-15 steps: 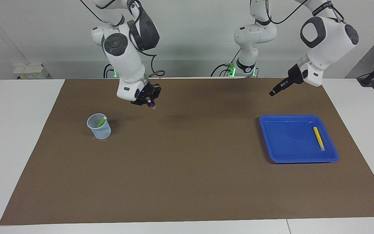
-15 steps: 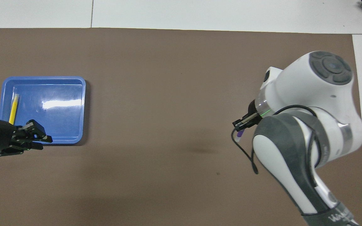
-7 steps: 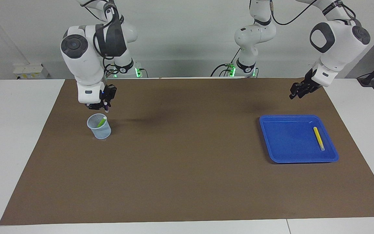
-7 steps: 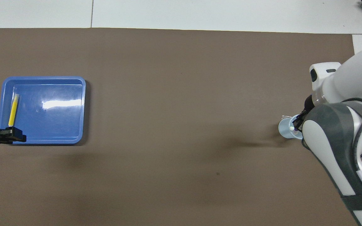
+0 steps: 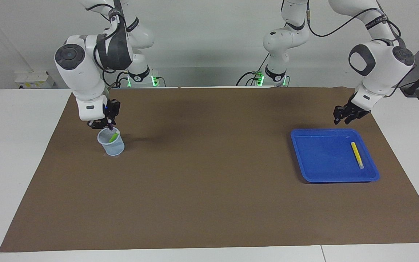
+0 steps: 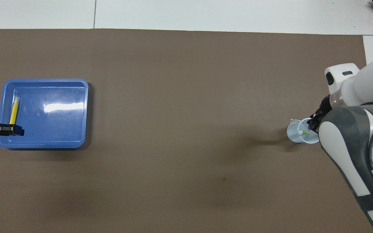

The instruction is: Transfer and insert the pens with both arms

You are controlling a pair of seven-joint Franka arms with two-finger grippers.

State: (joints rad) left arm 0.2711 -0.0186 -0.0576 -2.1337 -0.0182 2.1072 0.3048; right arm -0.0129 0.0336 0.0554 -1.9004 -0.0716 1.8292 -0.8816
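My right gripper point(image 5: 103, 126) is shut on the purple pen point(image 5: 110, 127) and holds it point down just over the rim of a light blue plastic cup point(image 5: 112, 145). The green pen point(image 5: 114, 137) leans inside the cup. In the overhead view the cup point(image 6: 295, 136) shows beside the right gripper point(image 6: 314, 119), with the green pen point(image 6: 305, 132) in it. The yellow pen point(image 5: 357, 154) lies in the blue tray point(image 5: 322, 156). My left gripper point(image 5: 342, 118) hangs open and empty over the tray's edge nearest the robots, also in the overhead view point(image 6: 11, 130), by the yellow pen point(image 6: 13, 111).
A brown mat point(image 5: 209, 189) covers the table, with the cup toward the right arm's end and the blue tray point(image 6: 50, 129) toward the left arm's end. White table shows around the mat.
My right arm swung the purple pen from the middle of the mat to the cup. My left gripper moved down to the tray's near edge.
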